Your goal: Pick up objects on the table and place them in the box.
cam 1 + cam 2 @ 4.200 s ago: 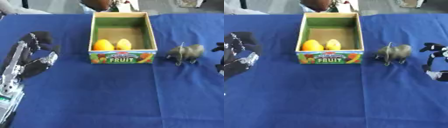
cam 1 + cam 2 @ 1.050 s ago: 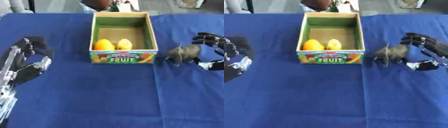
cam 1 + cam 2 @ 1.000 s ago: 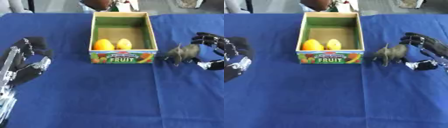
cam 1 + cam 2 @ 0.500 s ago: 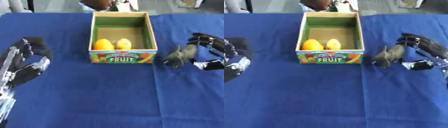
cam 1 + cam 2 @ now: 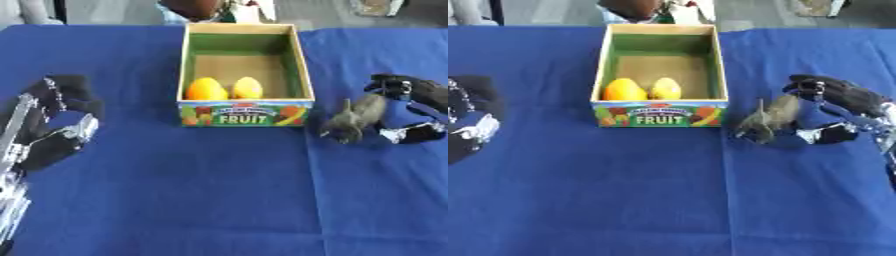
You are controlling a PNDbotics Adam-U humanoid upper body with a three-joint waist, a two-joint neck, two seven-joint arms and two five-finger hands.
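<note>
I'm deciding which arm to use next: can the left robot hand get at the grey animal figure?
Probably not: the left robot hand sits at the table's far left, with the box between it and the grey animal figure.

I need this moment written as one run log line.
right hand: closing around grey animal toy | toy: tilted | box: two fruits | left hand: idle

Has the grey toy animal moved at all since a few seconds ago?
Yes. The grey toy animal has tipped over toward the fruit box, with the right hand now closed around it.
</note>
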